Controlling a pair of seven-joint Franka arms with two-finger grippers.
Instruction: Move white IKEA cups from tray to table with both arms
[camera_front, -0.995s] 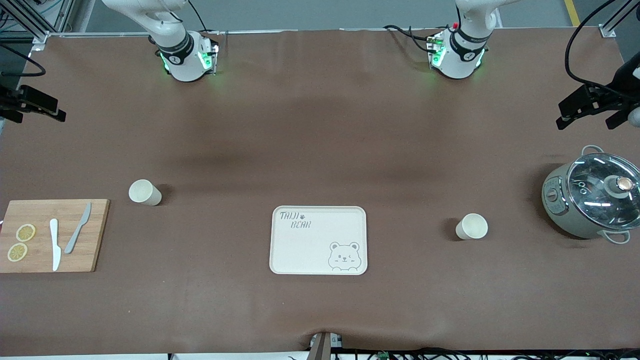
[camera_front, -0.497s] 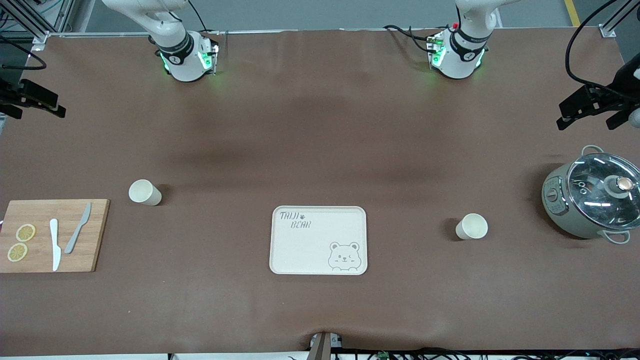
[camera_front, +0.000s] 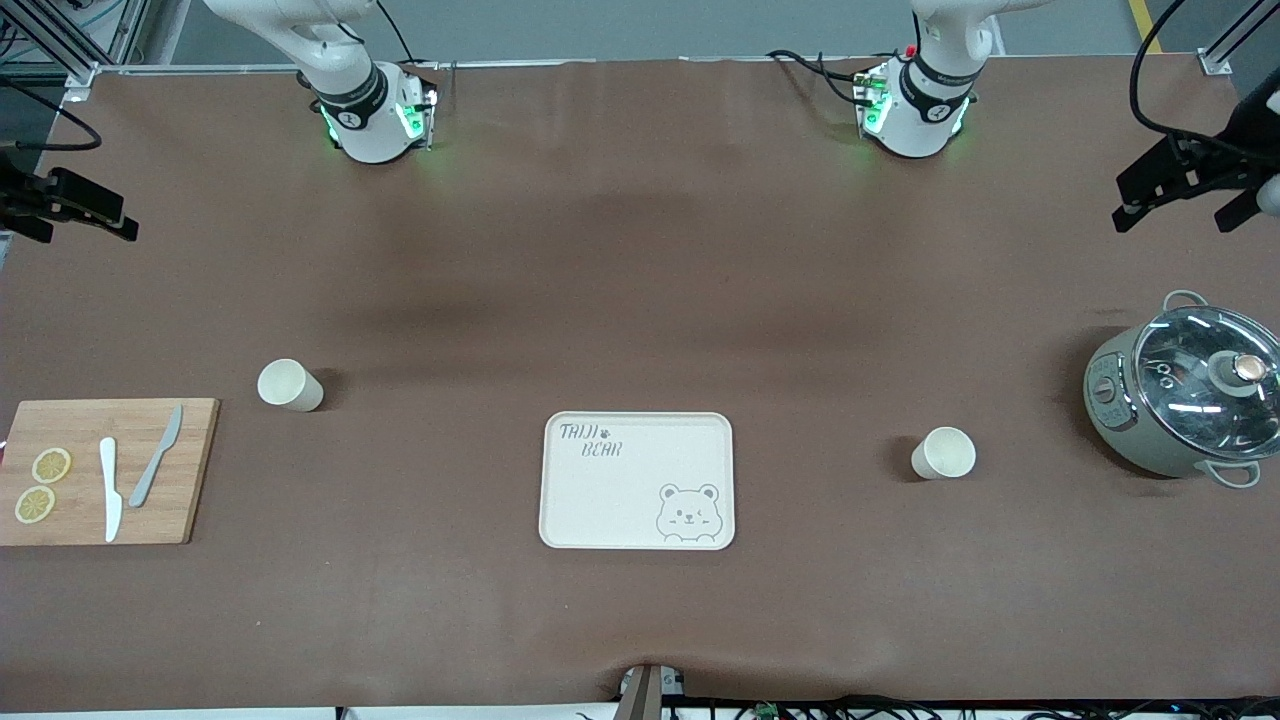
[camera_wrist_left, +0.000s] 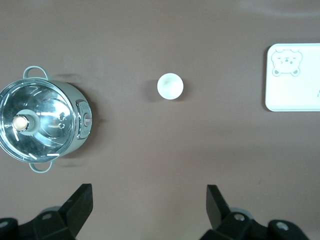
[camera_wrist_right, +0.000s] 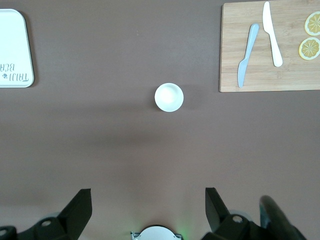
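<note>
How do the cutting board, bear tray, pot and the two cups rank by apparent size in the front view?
1. Cutting board
2. Bear tray, close to the board
3. Pot, partly cut off by the frame edge
4. The two cups, alike, so no ranking between them

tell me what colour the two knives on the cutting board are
One knife is white, the other knife pale grey-blue; the right wrist view shows them best.
</note>
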